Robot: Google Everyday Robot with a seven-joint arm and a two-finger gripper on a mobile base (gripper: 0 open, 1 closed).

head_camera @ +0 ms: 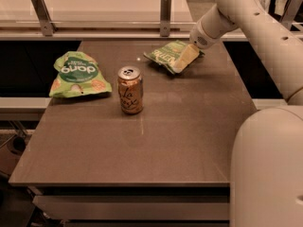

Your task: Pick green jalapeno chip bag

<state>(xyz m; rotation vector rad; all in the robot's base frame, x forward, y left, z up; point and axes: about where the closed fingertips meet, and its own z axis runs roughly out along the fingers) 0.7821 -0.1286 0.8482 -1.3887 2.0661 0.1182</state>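
Tabletop (180, 141), dark brown and matte, fills most of the view, with a pale counter and two metal posts (165, 13) along its far edge. Robot body (267, 169), a white rounded shell, blocks the near right corner. Its arm (265, 27) comes in from the upper right and angles down and left toward the far side of the table. Large green bag (78, 74) with a dark round "dang" logo lies flat at far left, close to the left edge. Copper-coloured can (130, 90) stands upright just right of that bag, apart from it, roughly mid-table. Green jalapeno chip bag (163, 56), small, light green and crinkled, lies at far centre-right, beyond the can and well apart from it. Gripper (182, 60), pale yellow, is down at the right end of this bag, overlapping it from the right and sloping toward the tabletop. Contact with the bag looks likely. Whether the gripper is closed on the bag or merely lying over it cannot be told from this angle.
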